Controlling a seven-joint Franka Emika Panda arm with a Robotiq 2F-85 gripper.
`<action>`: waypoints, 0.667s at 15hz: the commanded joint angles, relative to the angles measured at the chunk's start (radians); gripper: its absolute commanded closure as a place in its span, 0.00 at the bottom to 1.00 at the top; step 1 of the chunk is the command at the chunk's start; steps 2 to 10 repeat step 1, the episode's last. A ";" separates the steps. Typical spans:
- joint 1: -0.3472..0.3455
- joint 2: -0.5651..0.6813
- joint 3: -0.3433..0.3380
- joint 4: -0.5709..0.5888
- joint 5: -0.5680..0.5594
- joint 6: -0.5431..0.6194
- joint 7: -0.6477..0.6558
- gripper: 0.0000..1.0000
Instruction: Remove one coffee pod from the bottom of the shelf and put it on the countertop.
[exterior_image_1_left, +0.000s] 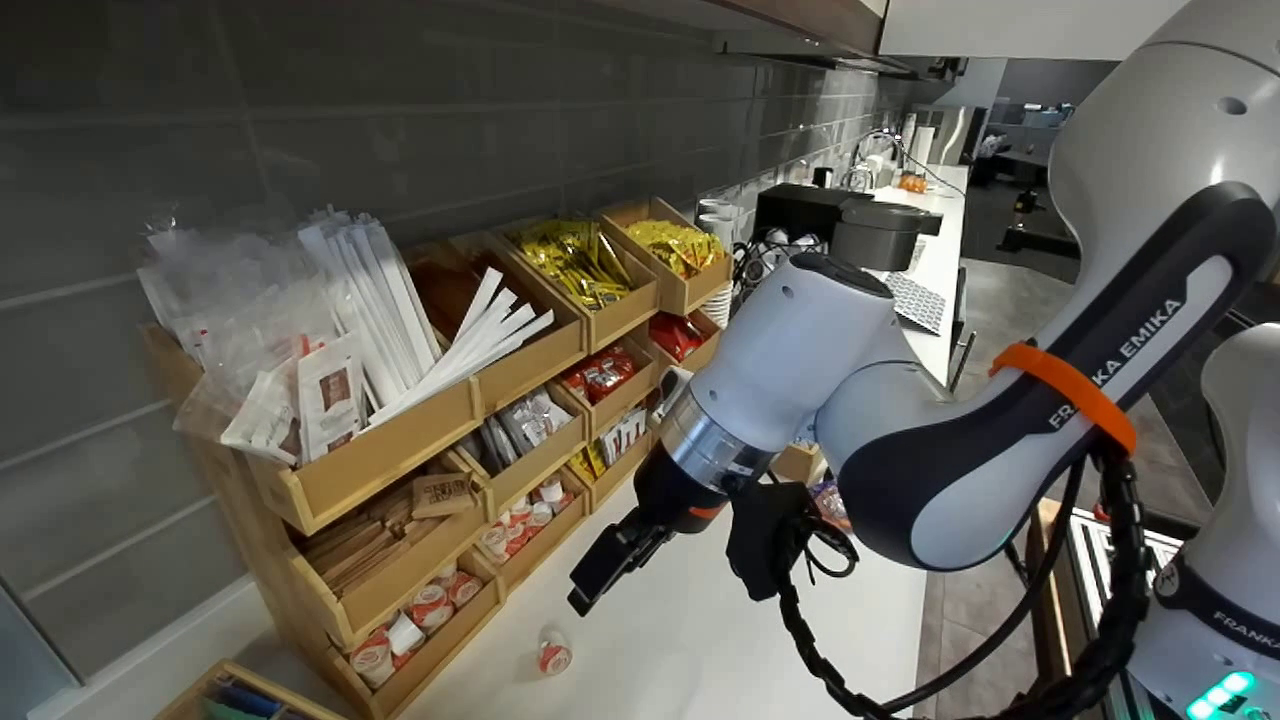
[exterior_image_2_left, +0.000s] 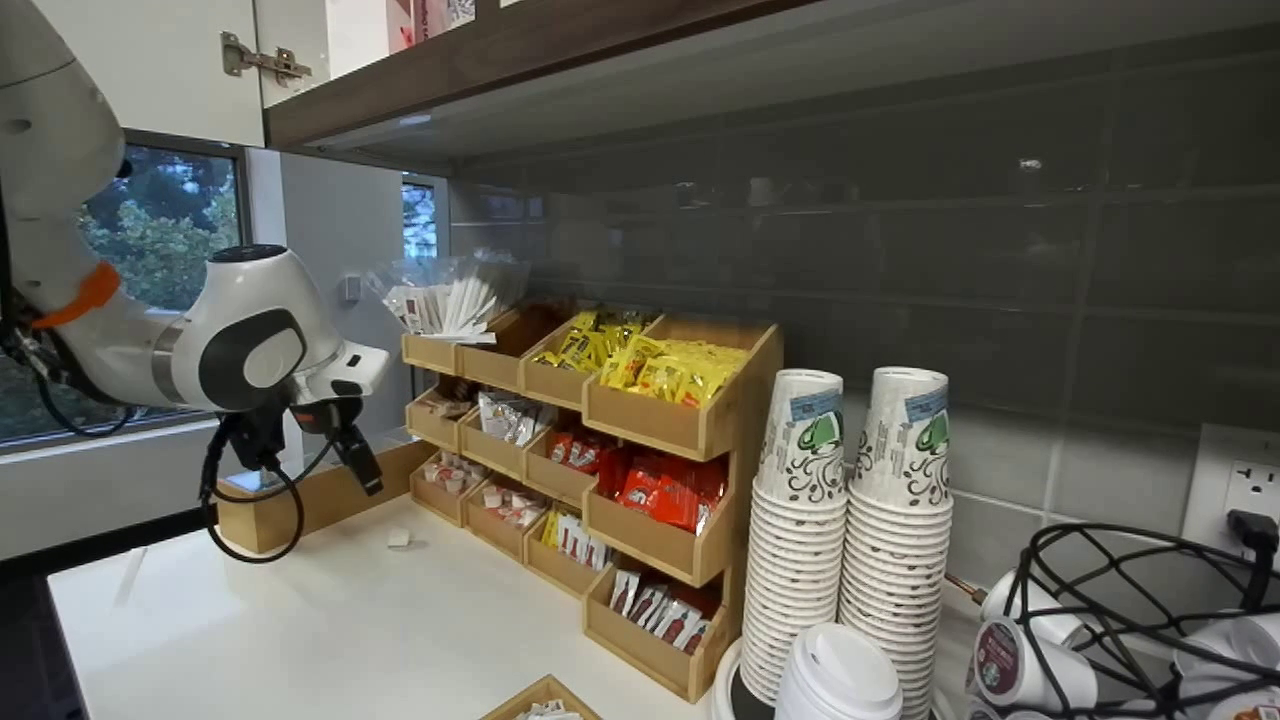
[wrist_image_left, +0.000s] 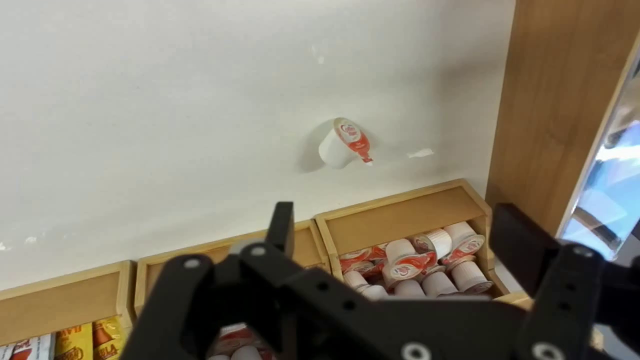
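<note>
Coffee creamer cup on its side on the white tabletop, near the tiered wooden organiser; the tool, jaws set wide apart, hangs above the tabletop.

Jaws apart, pod on countertop, more pods in shelf

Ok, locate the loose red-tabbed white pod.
In the wrist view, the pod lies just right of centre on the white countertop, in front of the tiered wooden shelf.
</note>
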 joint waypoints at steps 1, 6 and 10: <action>0.004 -0.002 -0.003 -0.001 -0.002 -0.001 0.001 0.00; 0.004 -0.002 -0.003 -0.001 -0.002 -0.001 0.001 0.00; 0.004 -0.002 -0.003 -0.001 -0.002 -0.001 0.001 0.00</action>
